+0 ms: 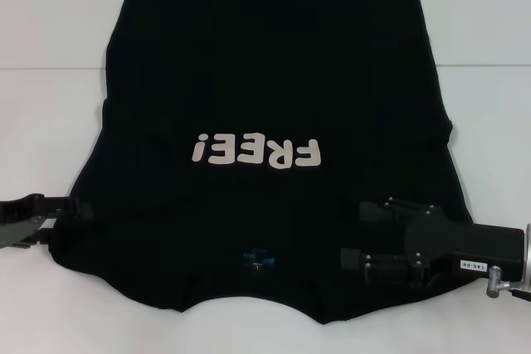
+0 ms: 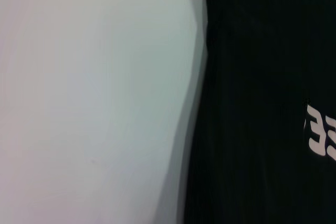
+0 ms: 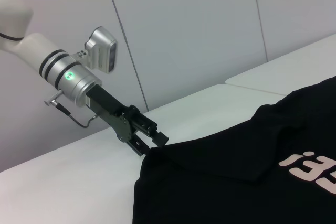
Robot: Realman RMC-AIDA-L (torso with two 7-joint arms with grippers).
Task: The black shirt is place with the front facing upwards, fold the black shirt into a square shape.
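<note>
The black shirt (image 1: 265,80) lies flat on the white table, front up, its cream "FREE!" print (image 1: 255,152) upside down to me and its collar with the blue label (image 1: 256,255) nearest me. My left gripper (image 1: 70,207) is at the shirt's left sleeve edge. In the right wrist view the left gripper (image 3: 151,144) is open at that edge of the shirt (image 3: 236,171), and the cloth rises to its fingers. My right gripper (image 1: 358,232) hovers open over the shirt's right shoulder, its jaws wide apart. The left wrist view shows only the shirt's side edge (image 2: 262,98), part of the print and bare table.
The white table (image 1: 58,105) extends on both sides of the shirt, with a seam line (image 1: 485,66) running across it at the far right. A pale wall (image 3: 184,30) stands beyond the table's left side.
</note>
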